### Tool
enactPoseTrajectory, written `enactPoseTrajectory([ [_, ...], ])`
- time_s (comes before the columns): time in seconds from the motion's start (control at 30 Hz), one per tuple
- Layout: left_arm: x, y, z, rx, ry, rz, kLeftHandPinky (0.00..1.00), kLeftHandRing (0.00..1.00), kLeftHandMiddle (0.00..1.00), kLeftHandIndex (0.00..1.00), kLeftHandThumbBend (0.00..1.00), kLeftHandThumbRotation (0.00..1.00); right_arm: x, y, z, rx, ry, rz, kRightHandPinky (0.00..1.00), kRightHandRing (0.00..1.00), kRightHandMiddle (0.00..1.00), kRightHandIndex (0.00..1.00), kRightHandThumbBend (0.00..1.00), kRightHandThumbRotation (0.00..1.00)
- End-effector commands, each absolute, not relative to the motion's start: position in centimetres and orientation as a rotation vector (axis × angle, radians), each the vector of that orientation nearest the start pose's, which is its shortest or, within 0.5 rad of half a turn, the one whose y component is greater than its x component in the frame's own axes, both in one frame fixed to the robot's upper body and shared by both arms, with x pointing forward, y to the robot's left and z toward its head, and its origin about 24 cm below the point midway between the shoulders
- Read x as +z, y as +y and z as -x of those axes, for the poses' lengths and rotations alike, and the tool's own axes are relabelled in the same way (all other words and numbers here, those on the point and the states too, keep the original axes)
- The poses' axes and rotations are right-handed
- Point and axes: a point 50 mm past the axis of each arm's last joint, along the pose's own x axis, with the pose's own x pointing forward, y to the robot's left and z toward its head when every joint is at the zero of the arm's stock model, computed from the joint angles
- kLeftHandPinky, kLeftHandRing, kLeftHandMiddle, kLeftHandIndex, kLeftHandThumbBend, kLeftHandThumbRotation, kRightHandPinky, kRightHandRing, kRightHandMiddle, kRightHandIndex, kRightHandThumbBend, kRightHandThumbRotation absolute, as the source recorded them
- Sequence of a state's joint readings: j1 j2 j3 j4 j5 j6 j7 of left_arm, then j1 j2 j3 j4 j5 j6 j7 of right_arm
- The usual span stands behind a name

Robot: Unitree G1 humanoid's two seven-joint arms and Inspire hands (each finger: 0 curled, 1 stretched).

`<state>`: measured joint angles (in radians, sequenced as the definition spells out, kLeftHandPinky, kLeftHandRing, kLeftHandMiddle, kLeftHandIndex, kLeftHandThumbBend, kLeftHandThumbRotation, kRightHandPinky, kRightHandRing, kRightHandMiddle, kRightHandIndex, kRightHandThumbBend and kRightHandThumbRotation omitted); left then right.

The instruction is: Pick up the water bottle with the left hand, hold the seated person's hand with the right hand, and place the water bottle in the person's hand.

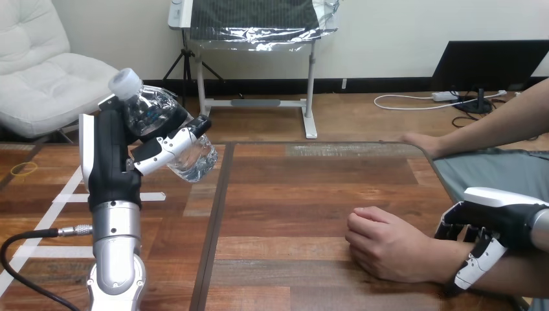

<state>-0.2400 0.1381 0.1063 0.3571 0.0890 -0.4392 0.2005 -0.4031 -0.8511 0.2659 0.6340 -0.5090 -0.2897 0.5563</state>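
Water bottle of clear, crinkled plastic with a white cap (150,110): it is up in my left hand (110,155), lifted well clear of the brown wooden table (304,194), over its left part. The table is the broad plank surface stretching across in front of me, with a dark seam running up its middle-left.

My left arm (116,230) rises almost straight up from the bottom edge, silver forearm vertical, with the hand on top of it. My left fingers (162,150) are wrapped across the bottle's middle, clamping it against the palm. The bottle tilts, cap up and to the left, base down and to the right. I cannot tell how much water is in it.

The person's forearm comes in from the right edge and lies along the table's near right part. My right hand (498,217) sits on top of it at the wrist, and my right fingers (476,262) curl down over the far side of the person's wrist (447,259), half open. The person's hand (388,245) rests on the table as a loose fist, just left of my right hand and well apart from the bottle.

The person's other hand (421,141) lies flat at the table's far right edge.
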Motion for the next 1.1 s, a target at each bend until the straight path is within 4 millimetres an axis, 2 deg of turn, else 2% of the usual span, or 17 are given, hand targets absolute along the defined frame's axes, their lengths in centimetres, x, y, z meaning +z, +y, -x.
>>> enactPoseTrajectory([
  [0.0,10.50,19.04,-30.28,0.232,-0.477,-0.160,0.26,0.32,0.38,0.41,0.62,0.00,2.97,-29.03,-28.14,0.734,0.524,1.312,0.47,0.54,0.61,0.59,0.96,0.35],
  [0.4,10.53,19.02,-30.29,0.231,-0.481,-0.161,0.26,0.32,0.38,0.41,0.62,0.00,3.15,-28.94,-28.12,0.714,0.476,1.327,0.36,0.44,0.54,0.53,0.87,0.42],
  [0.73,10.61,18.98,-30.27,0.231,-0.483,-0.155,0.26,0.32,0.37,0.41,0.62,0.00,3.30,-29.09,-28.02,0.694,0.434,1.303,0.28,0.34,0.43,0.45,0.82,0.38],
  [1.07,10.68,18.98,-30.27,0.238,-0.485,-0.145,0.26,0.32,0.37,0.41,0.62,0.00,3.32,-29.18,-27.96,0.676,0.410,1.288,0.24,0.30,0.38,0.39,0.81,0.33],
])
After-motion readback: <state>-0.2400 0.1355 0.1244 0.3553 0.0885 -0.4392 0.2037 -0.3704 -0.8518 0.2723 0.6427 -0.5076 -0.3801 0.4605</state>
